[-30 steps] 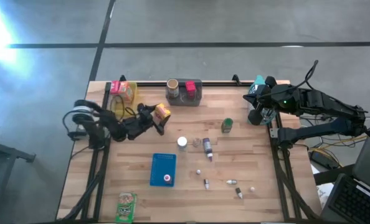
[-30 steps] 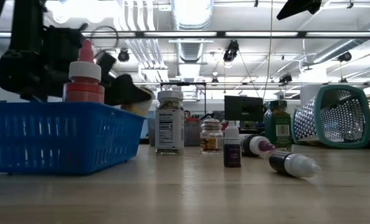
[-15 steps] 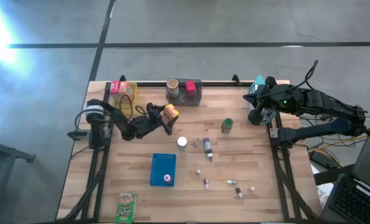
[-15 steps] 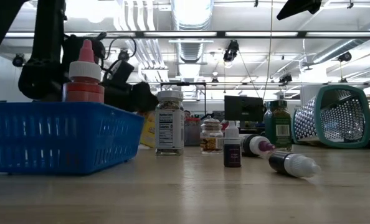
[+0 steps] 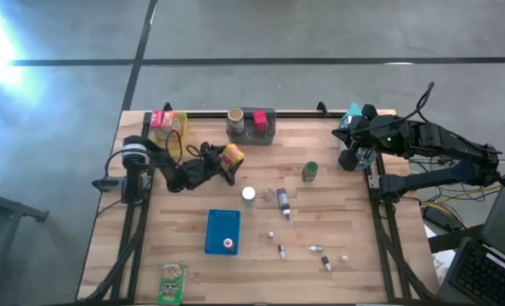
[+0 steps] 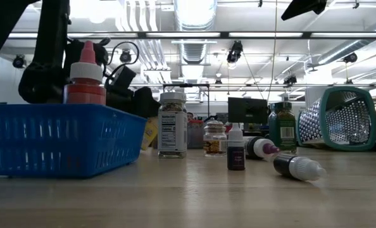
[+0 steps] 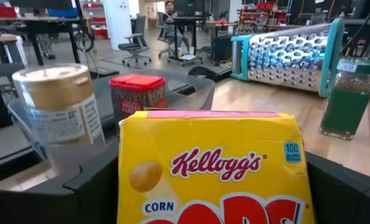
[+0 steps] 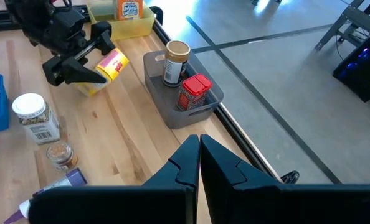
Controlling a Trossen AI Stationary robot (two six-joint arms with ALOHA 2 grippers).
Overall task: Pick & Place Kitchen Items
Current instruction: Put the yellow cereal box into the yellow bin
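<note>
Yellow, with red Kellogg's lettering, the cereal box [image 5: 232,155] sits clamped between the fingers of the left gripper [image 5: 223,161], over the wooden table [image 5: 337,204] left of centre and just near of the grey bin [image 5: 265,133] at the far edge; whether the box touches the wood cannot be told. In the left wrist view the box [image 7: 213,168] fills the frame between the two dark fingers; beyond it stand the gold-lidded jar [image 7: 54,109] and the red can [image 7: 137,94], both inside the grey bin. The yellow bin [image 5: 174,127] at the far left corner holds an orange and pink packet [image 5: 161,118]; the blue tray [image 5: 223,231] lies nearer the front with a small red-capped bottle [image 5: 229,244] in it. A white-lidded spice jar [image 5: 249,196], a small glass jar [image 5: 269,195], a lying dropper bottle [image 5: 283,203] and a green jar [image 5: 309,171] stand about the middle; tiny bottles [image 5: 281,251] are scattered near the front right; a green packet [image 5: 173,282] lies at the near left corner. The right gripper [image 8: 199,152] waits at the far right edge, its fingers pressed together and holding nothing; a metal grater [image 6: 340,118] lies by it.
</note>
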